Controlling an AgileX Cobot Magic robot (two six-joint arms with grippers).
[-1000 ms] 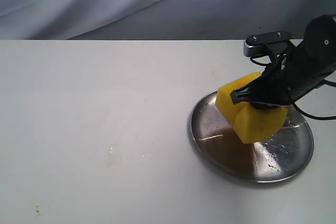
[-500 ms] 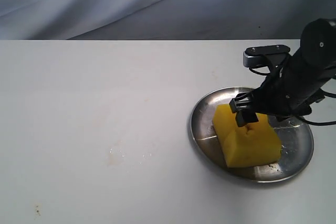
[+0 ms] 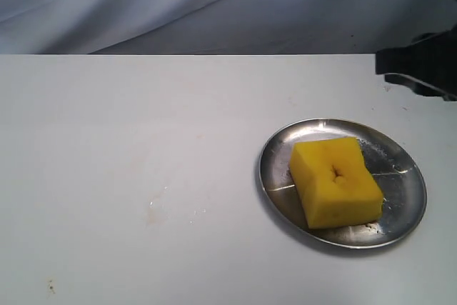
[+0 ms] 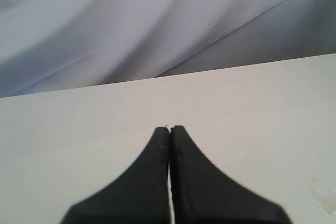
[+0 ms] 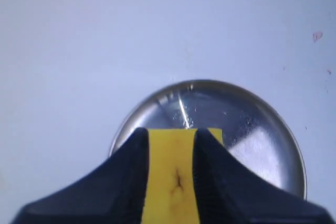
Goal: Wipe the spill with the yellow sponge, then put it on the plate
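The yellow sponge [image 3: 335,181] lies flat on the silver plate [image 3: 400,169], dent upward, with nothing touching it. My right gripper [image 5: 170,136] hangs open well above it; in the right wrist view the sponge [image 5: 176,182] shows in the gap between the two fingers, and the plate [image 5: 252,135] lies behind them. In the exterior view only a dark part of the right arm [image 3: 421,68] shows at the right edge. Where the spill was, only faint wet specks [image 3: 153,208] remain on the table. My left gripper [image 4: 169,128] is shut and empty over bare table.
The white table [image 3: 143,126] runs back to a grey cloth backdrop [image 3: 214,5]. A small brownish speck [image 3: 51,288] sits near the front left edge. A faint yellowish stain [image 4: 323,198] marks the table in the left wrist view.
The right gripper lowered the sponge onto the plate, let go of it, and drew back up and to the right. The sponge now lies free on the plate.
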